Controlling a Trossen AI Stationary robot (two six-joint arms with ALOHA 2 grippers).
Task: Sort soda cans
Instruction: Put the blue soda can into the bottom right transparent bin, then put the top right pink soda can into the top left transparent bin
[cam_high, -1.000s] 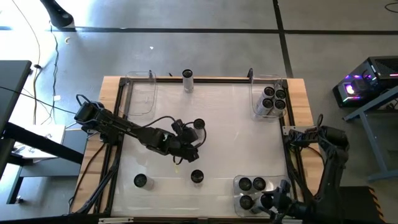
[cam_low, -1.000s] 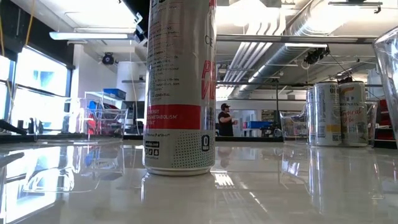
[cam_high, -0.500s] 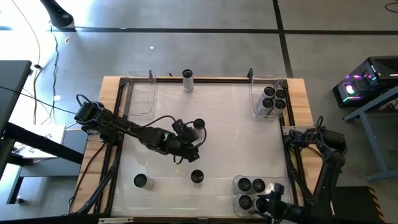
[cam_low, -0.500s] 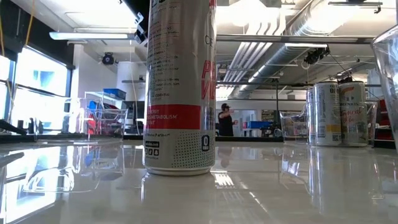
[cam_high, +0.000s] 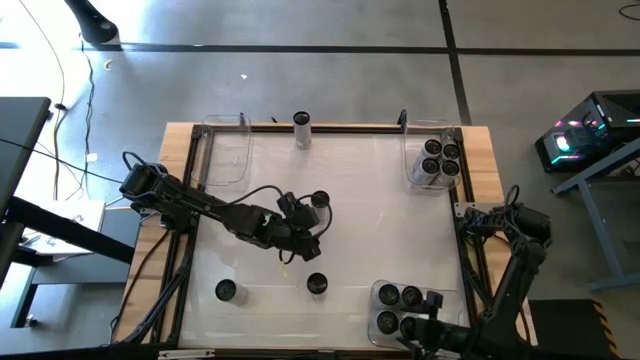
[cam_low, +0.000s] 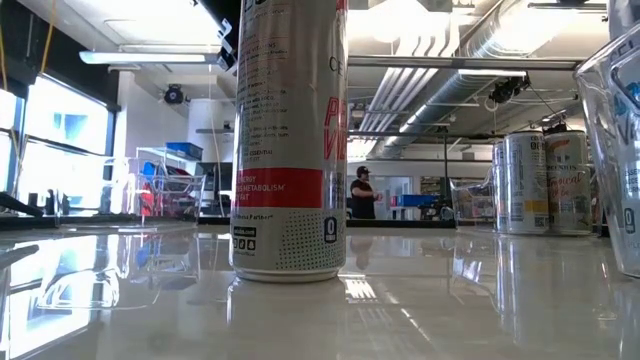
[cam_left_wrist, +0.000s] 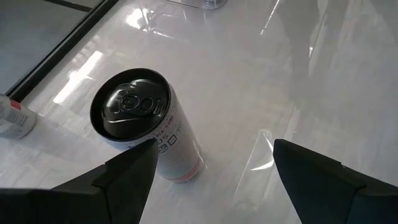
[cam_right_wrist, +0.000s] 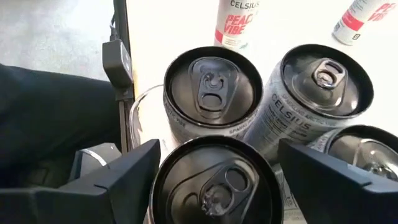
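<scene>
my right gripper (cam_right_wrist: 214, 186) has slid the clear plastic bin (cam_high: 380, 312) of four silvery-grey soda cans (cam_high: 400, 310) toward 9 o'clock, jaws spread around one; left gripper (cam_left_wrist: 211, 165) open beside a loose can (cam_left_wrist: 146, 124), sorting unfinished.

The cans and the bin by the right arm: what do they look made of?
The soda cans look like thin metal, probably aluminium: dark stamped tops with pull tabs, silvery-white printed sides with a soft sheen. The bin holding them looks like clear glossy plastic: the cans show through its walls and its rim catches glare. The tabletop looks white and glossy, with mirror-like reflections; its material is uncertain.
</scene>
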